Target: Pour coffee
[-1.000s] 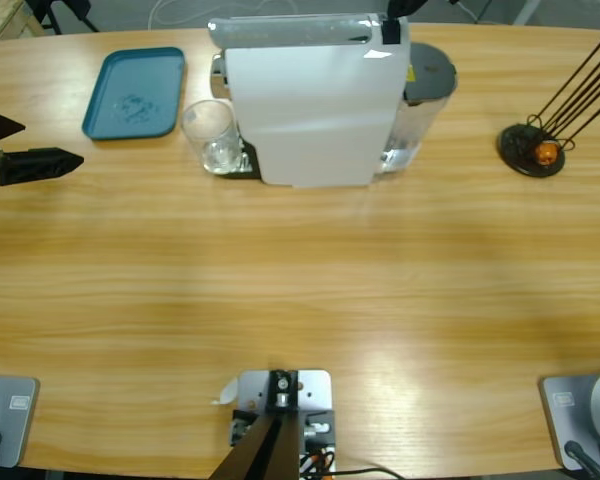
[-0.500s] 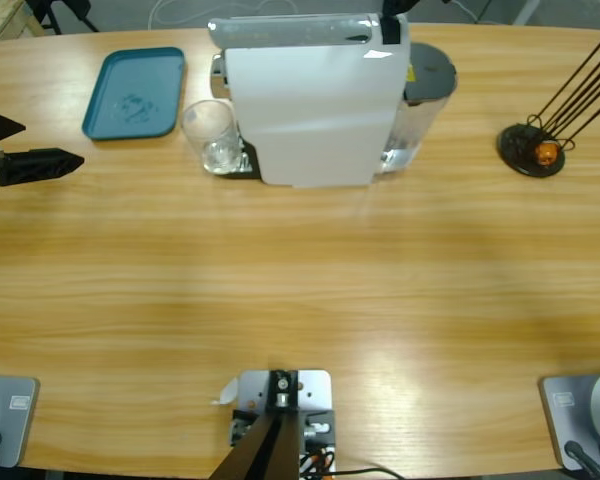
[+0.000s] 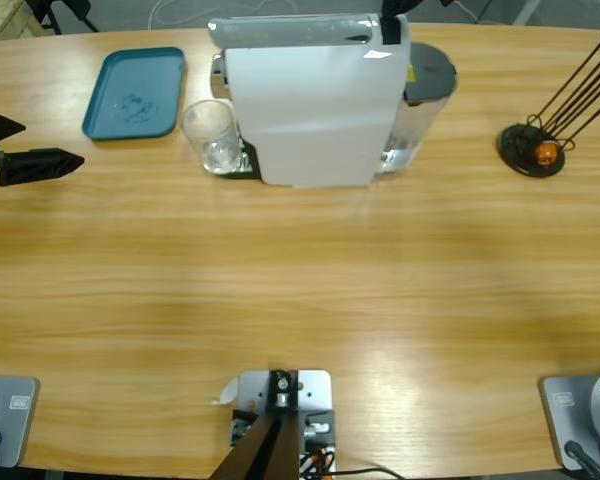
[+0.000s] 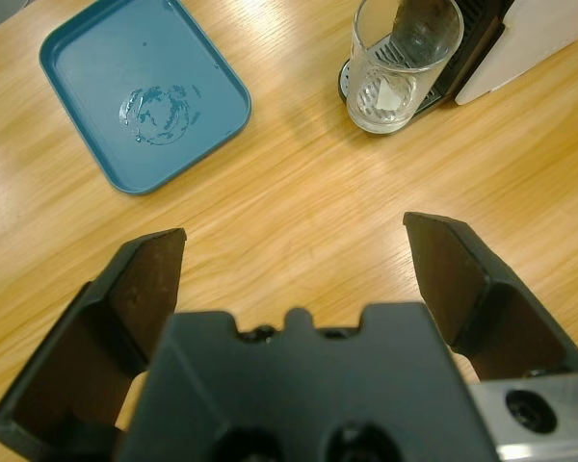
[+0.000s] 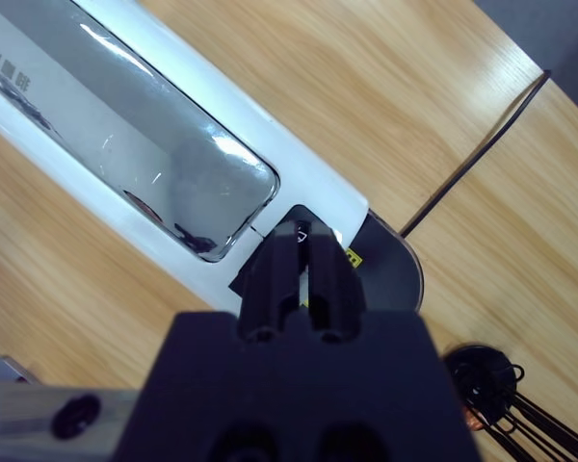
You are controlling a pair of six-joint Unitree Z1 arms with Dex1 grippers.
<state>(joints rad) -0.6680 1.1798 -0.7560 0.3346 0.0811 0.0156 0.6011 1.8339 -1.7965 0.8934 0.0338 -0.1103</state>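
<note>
Right hand [image 5: 303, 252], jaws together, tips at white coffee machine's [image 5: 125, 154] top.

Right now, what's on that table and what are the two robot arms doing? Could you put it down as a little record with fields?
Coffee machine: white coffee machine at the table's far side
Cup: clear glass cup on the machine's drip stand, no coffee visible in it
Tray: teal tray beside the cup, a few water drops on it
Capsule stand: black wire rack holding one orange capsule
Left gripper: left gripper above bare wood, jaws wide apart, pointing toward cup and tray
Right gripper: right gripper over the machine's top, jaws closed together
</note>
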